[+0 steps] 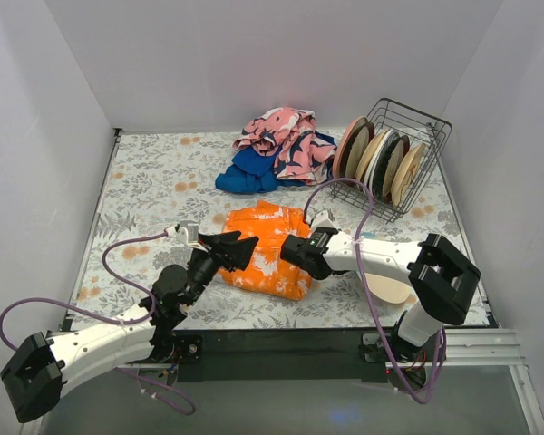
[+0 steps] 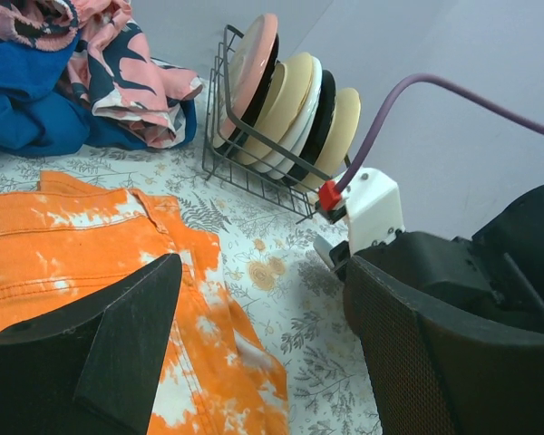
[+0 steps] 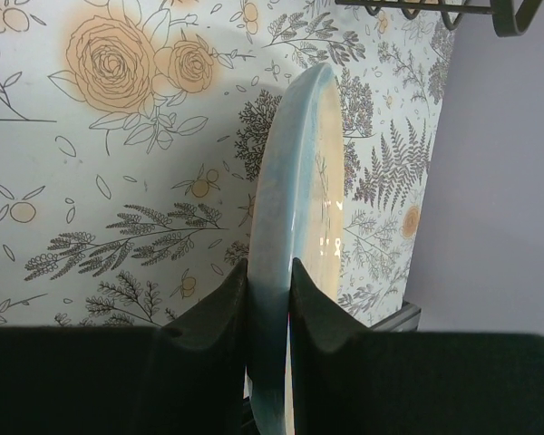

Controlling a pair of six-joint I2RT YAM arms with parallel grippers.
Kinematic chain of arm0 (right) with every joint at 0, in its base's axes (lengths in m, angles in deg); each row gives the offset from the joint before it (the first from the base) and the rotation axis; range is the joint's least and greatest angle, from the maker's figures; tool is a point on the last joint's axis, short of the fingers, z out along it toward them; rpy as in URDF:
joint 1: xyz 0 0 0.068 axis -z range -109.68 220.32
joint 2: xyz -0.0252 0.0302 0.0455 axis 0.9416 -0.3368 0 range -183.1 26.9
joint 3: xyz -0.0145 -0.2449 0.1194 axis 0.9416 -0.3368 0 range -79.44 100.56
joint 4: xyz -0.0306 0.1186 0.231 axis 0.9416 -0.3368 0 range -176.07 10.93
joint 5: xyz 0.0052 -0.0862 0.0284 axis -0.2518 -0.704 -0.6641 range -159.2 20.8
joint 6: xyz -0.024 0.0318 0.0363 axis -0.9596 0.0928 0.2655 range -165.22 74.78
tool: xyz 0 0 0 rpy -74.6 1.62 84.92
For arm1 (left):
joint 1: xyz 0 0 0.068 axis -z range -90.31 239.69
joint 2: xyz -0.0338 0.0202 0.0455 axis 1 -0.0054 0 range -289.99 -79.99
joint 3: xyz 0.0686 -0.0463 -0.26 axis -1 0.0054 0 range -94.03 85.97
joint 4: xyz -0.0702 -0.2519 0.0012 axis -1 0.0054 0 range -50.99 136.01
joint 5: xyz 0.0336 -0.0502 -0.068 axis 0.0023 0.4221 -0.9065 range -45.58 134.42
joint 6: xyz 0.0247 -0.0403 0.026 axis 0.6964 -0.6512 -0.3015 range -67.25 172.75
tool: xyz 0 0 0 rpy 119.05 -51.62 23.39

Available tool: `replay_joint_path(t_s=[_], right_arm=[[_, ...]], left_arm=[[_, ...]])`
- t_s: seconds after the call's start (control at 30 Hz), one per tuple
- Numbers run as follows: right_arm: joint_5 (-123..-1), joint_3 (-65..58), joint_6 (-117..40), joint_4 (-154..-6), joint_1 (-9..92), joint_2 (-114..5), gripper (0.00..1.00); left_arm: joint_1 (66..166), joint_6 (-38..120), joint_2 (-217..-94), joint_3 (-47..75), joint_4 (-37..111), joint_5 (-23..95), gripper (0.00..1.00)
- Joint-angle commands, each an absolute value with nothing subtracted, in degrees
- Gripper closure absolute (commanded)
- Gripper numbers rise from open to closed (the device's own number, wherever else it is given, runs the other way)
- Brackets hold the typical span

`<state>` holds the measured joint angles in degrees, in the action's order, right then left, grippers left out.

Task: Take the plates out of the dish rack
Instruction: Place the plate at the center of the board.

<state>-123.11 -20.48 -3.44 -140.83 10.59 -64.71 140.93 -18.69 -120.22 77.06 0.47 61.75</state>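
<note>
Blue-cream plate [image 3: 295, 181] edge-on mid-frame, rim pinched by right gripper's [image 3: 267, 272] 2 fingers [image 3: 208, 313], forearm angled left; left gripper [image 2: 263, 263] spread wide.

- The dish rack [image 1: 408, 149] stands in the far right corner of the desk [image 1: 145, 195], close to the right wall.
- Inside it, a row of plates [image 1: 374, 154] stands on edge, side by side.
- A cloth heap [image 1: 276, 149] of 2 cloths lies at the far middle, just left of the rack.
- A flat cloth [image 1: 267, 249] is spread at the desk's middle, in front of the heap and between the 2 arms.
- The left claw [image 1: 238, 246] hangs over the flat cloth's left edge.
- A held plate [image 3: 299, 181] sits edge-on between the 2 fingers of the right claw [image 3: 267, 272].
- That plate is over the near right of the desk, in front of the rack and beside the right wall.
</note>
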Motion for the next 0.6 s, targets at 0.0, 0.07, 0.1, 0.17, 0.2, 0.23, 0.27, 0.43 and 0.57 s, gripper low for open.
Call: replay_joint_path(t_s=[0.0, 0.07, 0.1, 0.17, 0.2, 0.23, 0.27, 0.43, 0.57], right_arm=[[-117.1, -21.52, 0.92, -132.34, 9.59, -66.7, 0.87], [-116.75, -21.69, 0.57, -131.46, 9.24, -67.67, 0.83], [-116.57, -21.87, 0.31, -130.32, 9.06, -67.93, 0.81], [-115.78, -22.13, -0.48, -129.26, 8.88, -68.46, 0.77], [-115.26, -22.31, -0.74, -128.3, 8.71, -68.55, 0.75], [-115.25, -22.31, -0.83, -128.12, 8.71, -68.9, 0.74], [-115.08, -22.31, -0.83, -127.94, 8.71, -68.99, 0.71], [-114.2, -23.89, -1.53, -125.31, 8.53, -68.99, 0.66], [-112.27, -26.35, -4.52, -120.92, 8.53, -67.85, 0.63]], left_arm=[[141.11, -18.7, -118.75, 77.97, 1.22, 63.32, 0.28], [141.19, -18.79, -118.75, 78.06, 1.13, 63.5, 0.28], [141.19, -18.79, -118.93, 77.97, 1.04, 63.58, 0.28], [141.19, -18.79, -119.1, 77.88, 1.22, 63.58, 0.28], [141.19, -18.79, -119.28, 77.79, 1.22, 63.5, 0.28], [141.19, -18.7, -119.37, 77.79, 1.39, 63.5, 0.28], [141.19, -18.7, -119.45, 77.71, 1.39, 63.5, 0.28], [141.11, -18.7, -119.72, 77.88, 1.31, 63.76, 0.28], [141.11, -18.52, -120.07, 77.79, 1.22, 63.76, 0.28]])
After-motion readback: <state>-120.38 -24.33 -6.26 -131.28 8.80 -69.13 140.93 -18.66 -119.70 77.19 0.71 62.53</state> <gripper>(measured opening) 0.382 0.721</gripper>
